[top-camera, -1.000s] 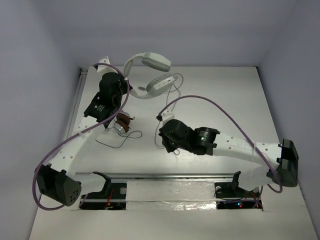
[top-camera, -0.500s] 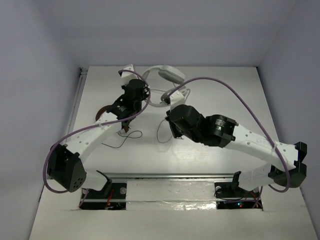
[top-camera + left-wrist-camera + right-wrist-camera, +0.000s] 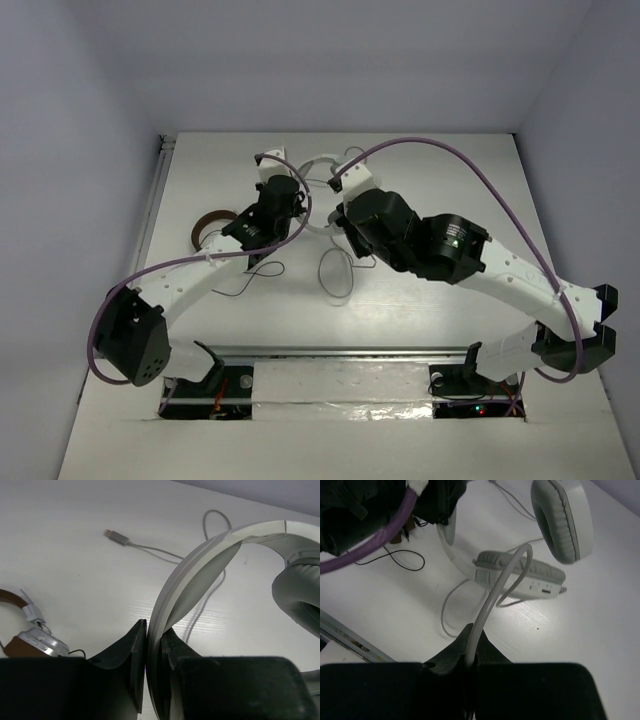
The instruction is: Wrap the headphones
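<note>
Your left gripper is clamped on the headband of the headphones, far mid-table, near the brown headphones; your right gripper pinches the cable; too much tension could slip it free or twist the headphones loose

My white table sits boxed by plain pale-grey walls at 9, 12 and 3 o'clock, silver rail at 6.
</note>
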{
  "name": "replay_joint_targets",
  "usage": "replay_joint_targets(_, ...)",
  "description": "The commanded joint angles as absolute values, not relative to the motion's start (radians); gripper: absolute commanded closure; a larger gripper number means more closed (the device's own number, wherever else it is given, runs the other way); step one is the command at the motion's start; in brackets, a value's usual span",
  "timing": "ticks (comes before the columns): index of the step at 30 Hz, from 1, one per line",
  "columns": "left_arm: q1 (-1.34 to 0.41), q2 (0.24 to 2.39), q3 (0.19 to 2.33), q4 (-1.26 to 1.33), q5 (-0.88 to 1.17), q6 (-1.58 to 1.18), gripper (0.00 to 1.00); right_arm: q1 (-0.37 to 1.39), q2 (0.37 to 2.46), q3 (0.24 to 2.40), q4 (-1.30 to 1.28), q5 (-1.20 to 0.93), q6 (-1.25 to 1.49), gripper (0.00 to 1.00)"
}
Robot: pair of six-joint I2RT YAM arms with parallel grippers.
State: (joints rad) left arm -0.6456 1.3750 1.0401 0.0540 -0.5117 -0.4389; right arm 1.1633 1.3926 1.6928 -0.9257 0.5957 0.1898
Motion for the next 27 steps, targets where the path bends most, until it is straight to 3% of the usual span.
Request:
replay_joint_targets(1, -0.686, 1.292, 1.023, 0.205, -0.462, -0.419, 1.0, 1.132, 1.397, 1.747, -0.839, 0.528, 0.106, 1.0)
replay_joint_targets(10, -0.686, 1.236, 1.026, 0.235, -0.269, -0.428, 1.0, 1.132, 1.401, 1.591, -0.733, 0.299, 0.17, 1.0)
replay_joint_targets(23, -0.686, 1.12, 0.832, 0.203, -0.132, -0.456, 1.0, 0.962, 1.391, 1.6, -0.69, 0.376, 0.213, 1.0)
replay_joint_targets(27, -0.686, 1.062, 0.792, 0.181, -0.124, -0.446, 1.0, 0.928, 1.336, 1.528, -0.695, 0.356, 0.221, 0.87)
